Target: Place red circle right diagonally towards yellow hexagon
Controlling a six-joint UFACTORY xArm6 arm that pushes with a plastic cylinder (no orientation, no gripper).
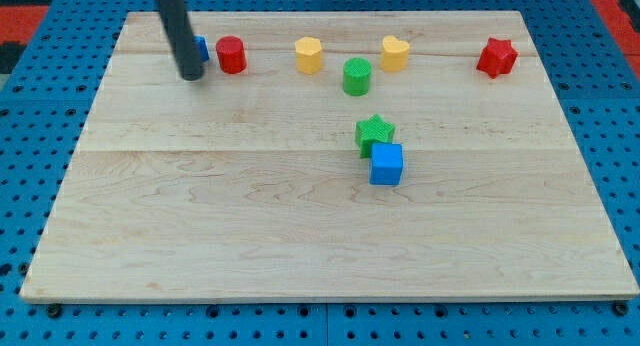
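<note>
The red circle [231,54], a short red cylinder, stands near the view's top left on the wooden board [250,236]. Two yellow blocks lie to its right: one [309,54] close by and one [395,53] further right; I cannot tell which is the hexagon. My tip [191,76] rests on the board just left of and slightly below the red circle, with a small gap between them. The rod hides most of a blue block [202,49] behind it.
A green cylinder [357,76] sits between the two yellow blocks, slightly lower. A green star [374,134] touches a blue cube [386,164] near the board's middle. A red star [496,57] lies at the top right.
</note>
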